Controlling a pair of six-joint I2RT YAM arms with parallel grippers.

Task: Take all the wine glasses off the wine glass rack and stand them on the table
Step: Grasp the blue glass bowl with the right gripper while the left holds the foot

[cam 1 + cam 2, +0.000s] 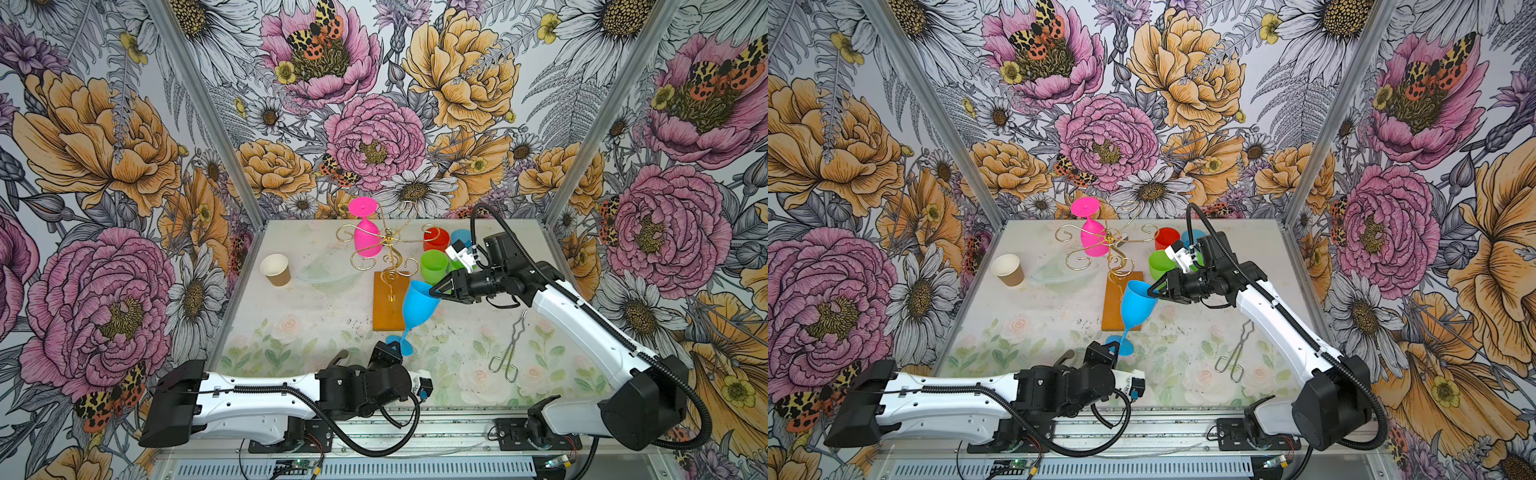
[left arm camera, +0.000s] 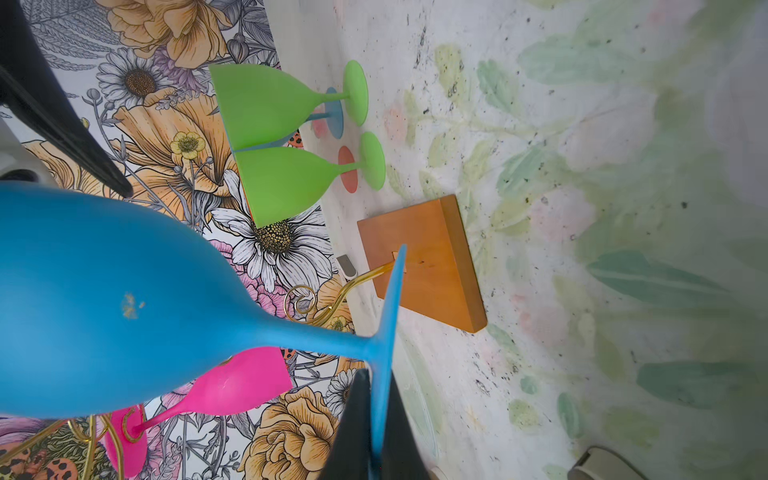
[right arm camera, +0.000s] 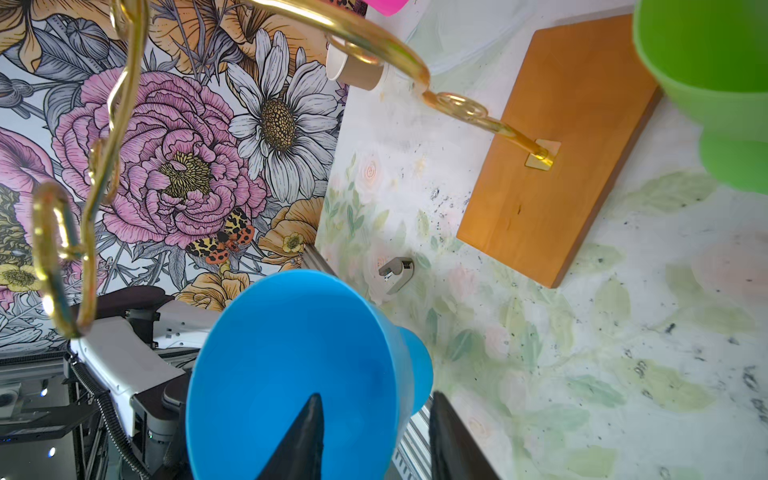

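Already off rack (image 1: 384, 311), blue wine glass (image 1: 419, 306) leans foot-down, bowl toward right hand (image 1: 435, 291), spread astride rim; left hand (image 1: 392, 348) pinches foot well above surface (image 1: 291, 324).

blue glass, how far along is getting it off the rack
Done: the blue glass is off the rack. In hand: the left hand pinches its foot; the right hand straddles its rim, jaws open. Left: setting it down; a pink glass hangs there.
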